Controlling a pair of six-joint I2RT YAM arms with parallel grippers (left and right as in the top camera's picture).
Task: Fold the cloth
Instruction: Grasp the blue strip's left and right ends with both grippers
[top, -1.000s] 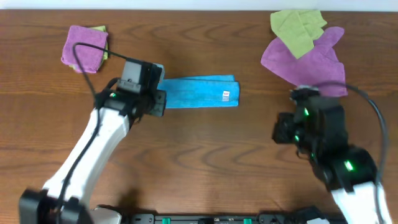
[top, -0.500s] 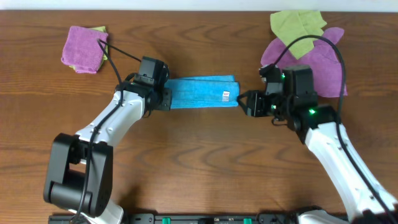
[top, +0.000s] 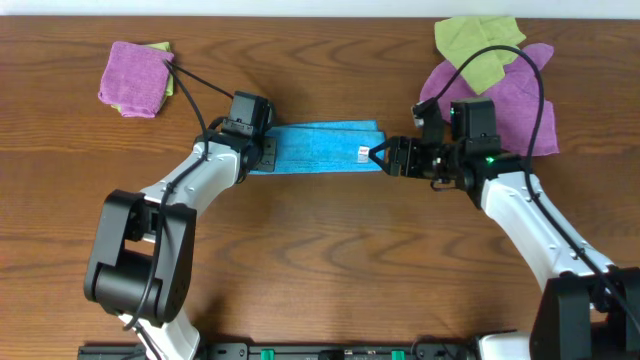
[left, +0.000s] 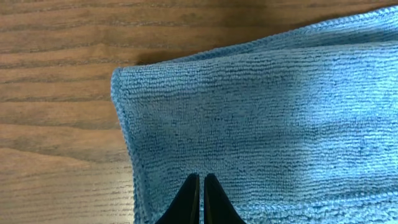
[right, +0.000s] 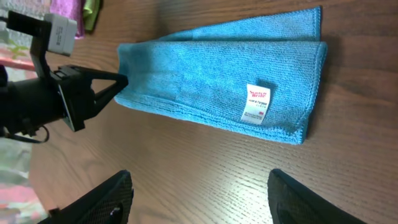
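Observation:
The cloth (top: 320, 148) lies on the table as a long sky-blue strip, folded lengthwise, with its white tag (top: 364, 152) near the right end. My left gripper (top: 262, 155) is shut at the strip's left end. In the left wrist view its closed tips (left: 202, 177) point onto the blue pile (left: 267, 112) just inside the left edge, with nothing between them. My right gripper (top: 378, 157) stands open just off the right end. In the right wrist view its fingers (right: 106, 199) spread wide over bare wood, short of the cloth (right: 211, 81) and tag (right: 257, 102).
A spread purple cloth (top: 495, 95) with a yellow-green cloth (top: 478, 45) on it lies at the back right, close behind my right arm. A folded purple cloth (top: 135, 78) over a yellow-green one (top: 165, 60) sits at the back left.
My right arm swung in from the front right to the cloth's right end, and its jaws opened. My left gripper came down to the left end, still shut.

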